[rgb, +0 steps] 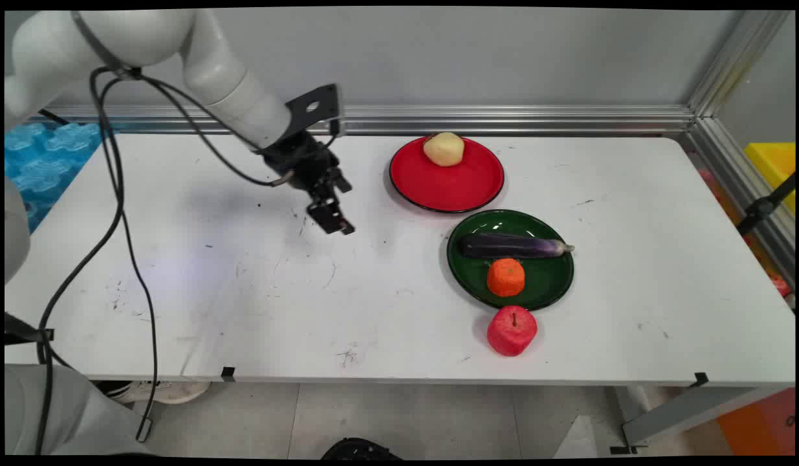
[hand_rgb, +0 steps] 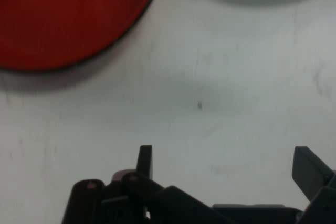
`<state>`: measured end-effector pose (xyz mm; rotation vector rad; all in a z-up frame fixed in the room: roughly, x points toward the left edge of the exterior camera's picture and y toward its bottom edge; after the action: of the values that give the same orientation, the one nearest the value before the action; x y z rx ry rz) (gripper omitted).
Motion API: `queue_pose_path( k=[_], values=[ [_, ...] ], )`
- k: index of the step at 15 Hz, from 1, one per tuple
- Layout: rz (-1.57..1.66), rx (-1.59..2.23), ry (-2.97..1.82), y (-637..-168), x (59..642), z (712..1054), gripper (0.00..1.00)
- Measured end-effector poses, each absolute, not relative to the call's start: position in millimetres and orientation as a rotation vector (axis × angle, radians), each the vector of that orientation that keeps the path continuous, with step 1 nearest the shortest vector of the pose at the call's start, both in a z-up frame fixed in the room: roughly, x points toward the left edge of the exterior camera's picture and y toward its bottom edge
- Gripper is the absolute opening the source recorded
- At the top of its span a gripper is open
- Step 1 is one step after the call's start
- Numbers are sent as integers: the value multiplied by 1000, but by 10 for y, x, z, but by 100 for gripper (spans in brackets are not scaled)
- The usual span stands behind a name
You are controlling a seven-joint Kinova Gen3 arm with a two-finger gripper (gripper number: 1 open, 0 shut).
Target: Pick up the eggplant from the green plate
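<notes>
The gripper (rgb: 331, 208) hangs over bare table (rgb: 244, 291), a little left of the middle and toward the far edge, with its fingers (hand_rgb: 145, 160) spread wide and nothing between them; in the hand view only scuffed white tabletop lies in the gap. It touches none of the food or plates. The nearest thing to it is the red plate (rgb: 451, 184), which sits near the far edge just right of the middle, and whose rim also shows at the upper left of the hand view (hand_rgb: 63, 19). A pale potato (rgb: 444, 148) rests on the back part of that plate. Just beside the red plate, toward the near right, is a green plate (rgb: 541, 288), and a sliver of its edge shows at the top of the hand view. Across the green plate lies a dark purple eggplant (rgb: 512, 246), and in front of it, on the same plate, sits an orange mandarin. A red apple (rgb: 512, 331) sits on the table itself, just off the near rim of the green plate and close to the table's near edge. As things lie, three items are on plates, the apple is on none, and the hand is empty and well apart from the apple.
</notes>
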<state>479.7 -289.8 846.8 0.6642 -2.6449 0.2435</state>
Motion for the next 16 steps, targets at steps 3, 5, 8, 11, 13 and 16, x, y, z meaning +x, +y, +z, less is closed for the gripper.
queue_pose_path(
  k=[3, 5, 8, 11, 13, 16],
  values=[
    [264, 647, -2606, -3044, 4539, 8519, 100],
    [282, 626, -2582, -3146, 4356, 8537, 100],
    [308, 596, -2552, -3273, 4134, 8535, 100],
    [335, 567, -2519, -3413, 3900, 8493, 100],
    [347, 551, -2498, -3494, 3758, 8439, 100],
    [356, 529, -2471, -3596, 3562, 8327, 100]
  ],
)
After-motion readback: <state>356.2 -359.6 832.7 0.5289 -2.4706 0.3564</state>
